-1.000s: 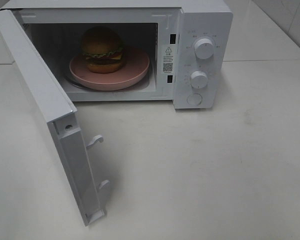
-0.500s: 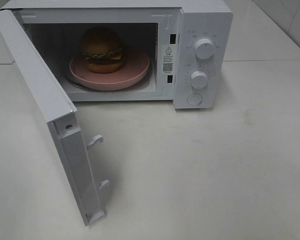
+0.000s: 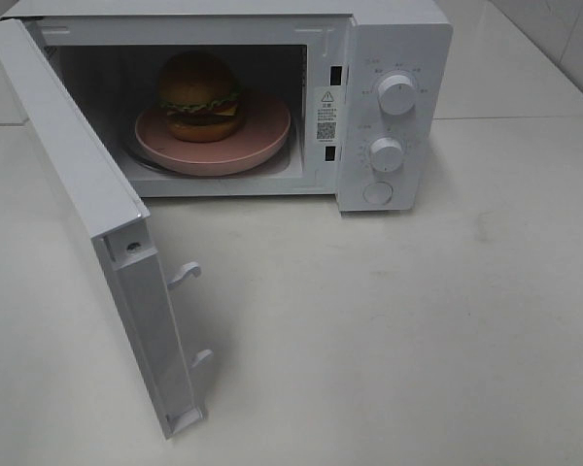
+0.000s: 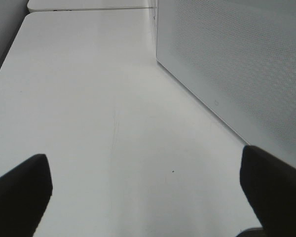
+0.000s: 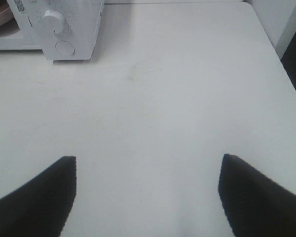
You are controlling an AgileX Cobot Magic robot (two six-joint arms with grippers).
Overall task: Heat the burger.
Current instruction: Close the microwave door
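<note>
The burger [image 3: 199,95] stands on a pink plate [image 3: 257,146] inside the white microwave [image 3: 394,39], whose door [image 3: 83,209] hangs wide open toward the front left. Neither arm shows in the exterior high view. In the left wrist view my left gripper [image 4: 145,190] is open over bare table, with the outer face of the door [image 4: 241,69] beside it. My right gripper [image 5: 148,190] is open over bare table too, and the microwave's control panel [image 5: 59,29] lies well ahead of it. Nothing is between either pair of fingers.
Two dials [image 3: 396,94] and a round button [image 3: 377,192] sit on the microwave's right panel. Two latch hooks [image 3: 187,275] stick out of the door's edge. The white table [image 3: 418,320] spreads out in front of the microwave.
</note>
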